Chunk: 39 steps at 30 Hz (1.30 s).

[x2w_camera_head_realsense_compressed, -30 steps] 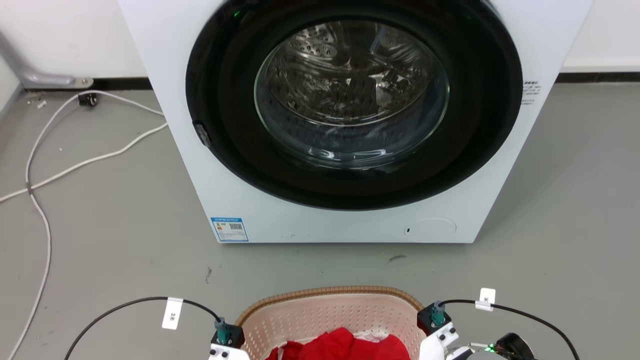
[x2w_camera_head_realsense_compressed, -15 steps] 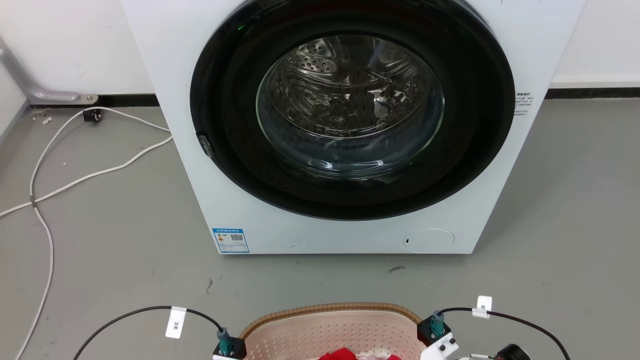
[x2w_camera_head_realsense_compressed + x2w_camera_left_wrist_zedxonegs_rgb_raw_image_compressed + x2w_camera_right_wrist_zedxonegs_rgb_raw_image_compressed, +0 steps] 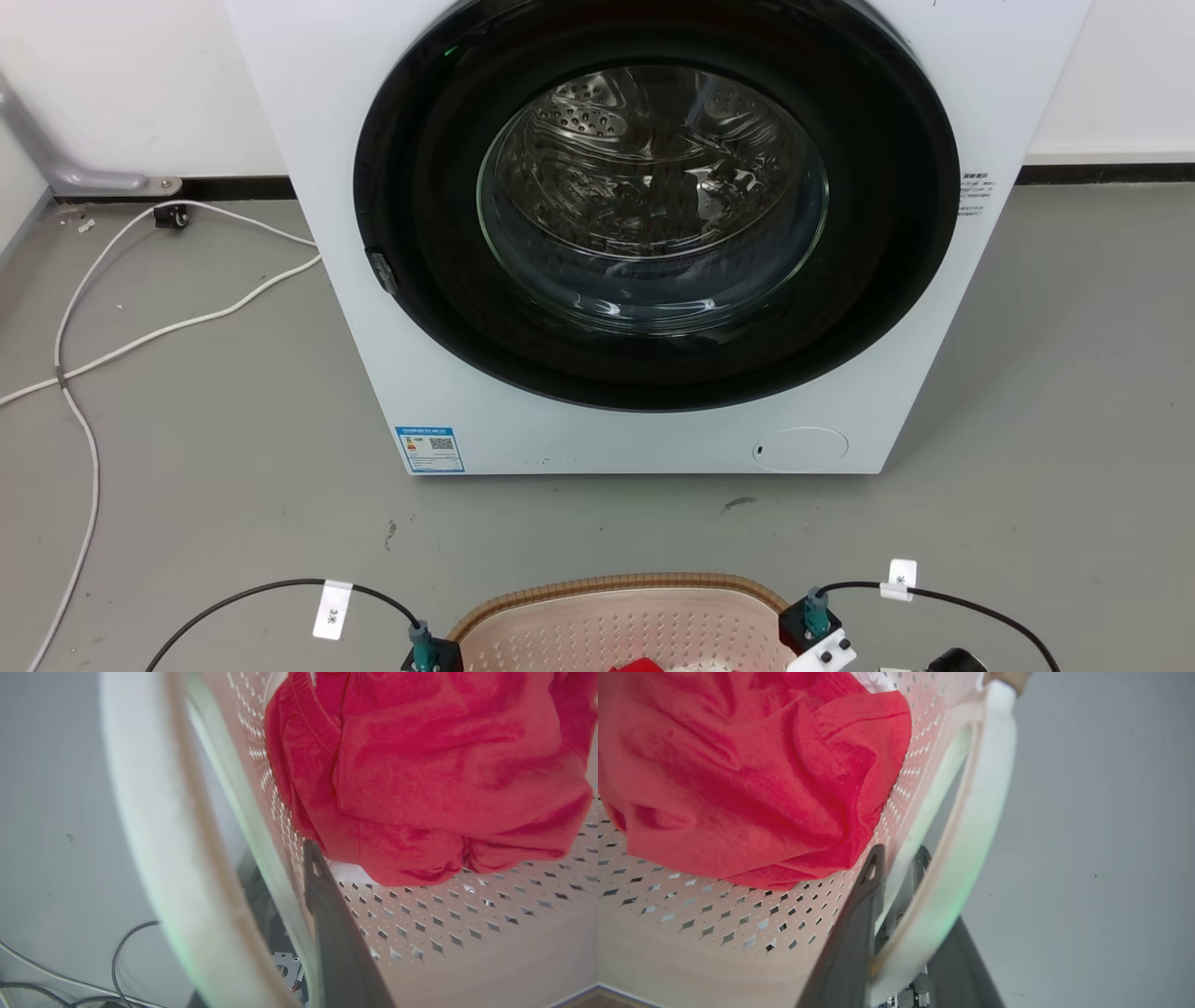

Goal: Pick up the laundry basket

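Right gripper (image 3: 899, 856) clamps a handle (image 3: 987, 784) of the basket (image 3: 616, 630); whether the left gripper (image 3: 282, 868) grips is unclear; lift both sides level.

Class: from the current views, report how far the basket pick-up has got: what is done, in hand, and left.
Done: both grippers are at the sides of the laundry basket. In hand: the right gripper pinches its wall beside the white handle; the left gripper has a finger inside the wall, closure unclear. Left: the lift; whether the basket is off the floor cannot be told.
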Motion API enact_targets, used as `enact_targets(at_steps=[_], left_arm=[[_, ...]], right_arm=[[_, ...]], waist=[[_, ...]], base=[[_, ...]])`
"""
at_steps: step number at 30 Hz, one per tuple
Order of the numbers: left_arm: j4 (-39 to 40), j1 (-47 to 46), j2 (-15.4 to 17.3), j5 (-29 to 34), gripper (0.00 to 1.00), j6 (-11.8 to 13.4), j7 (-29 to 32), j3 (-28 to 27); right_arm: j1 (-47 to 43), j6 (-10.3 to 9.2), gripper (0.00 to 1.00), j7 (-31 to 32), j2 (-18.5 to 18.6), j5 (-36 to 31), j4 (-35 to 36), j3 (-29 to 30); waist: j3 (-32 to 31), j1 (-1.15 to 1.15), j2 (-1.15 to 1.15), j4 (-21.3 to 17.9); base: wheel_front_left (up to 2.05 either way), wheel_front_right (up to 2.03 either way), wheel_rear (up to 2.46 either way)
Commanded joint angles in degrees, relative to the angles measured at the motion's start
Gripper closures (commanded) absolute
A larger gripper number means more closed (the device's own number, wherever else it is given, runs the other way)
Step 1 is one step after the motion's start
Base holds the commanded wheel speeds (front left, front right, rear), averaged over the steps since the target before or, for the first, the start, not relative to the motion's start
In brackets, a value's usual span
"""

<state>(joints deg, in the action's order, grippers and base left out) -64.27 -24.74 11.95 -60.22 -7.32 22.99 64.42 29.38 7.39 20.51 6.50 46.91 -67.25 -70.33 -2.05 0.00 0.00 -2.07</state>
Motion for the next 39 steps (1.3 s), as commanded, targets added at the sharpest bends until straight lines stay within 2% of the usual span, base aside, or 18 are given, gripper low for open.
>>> enact_targets(at_steps=[1, 39], left_arm=[[0.4, -1.1, -0.6, -0.1, 1.00, -0.2, -0.6, 0.5], [-0.7, -2.8, -0.8, -5.2, 1.00, -0.2, -2.4, 6.5]], right_arm=[[0.5, 0.18, 1.00, -0.2, -0.3, 0.0, 0.1, -0.7], [1.3, 0.18, 1.00, -1.8, -0.7, 2.0, -1.1, -3.2]], waist=[[0.0, 0.00, 0.00, 0.0], [0.2, 0.00, 0.00, 0.1]], base=[[0.00, 0.00, 0.00], [0.00, 0.00, 0.00]])
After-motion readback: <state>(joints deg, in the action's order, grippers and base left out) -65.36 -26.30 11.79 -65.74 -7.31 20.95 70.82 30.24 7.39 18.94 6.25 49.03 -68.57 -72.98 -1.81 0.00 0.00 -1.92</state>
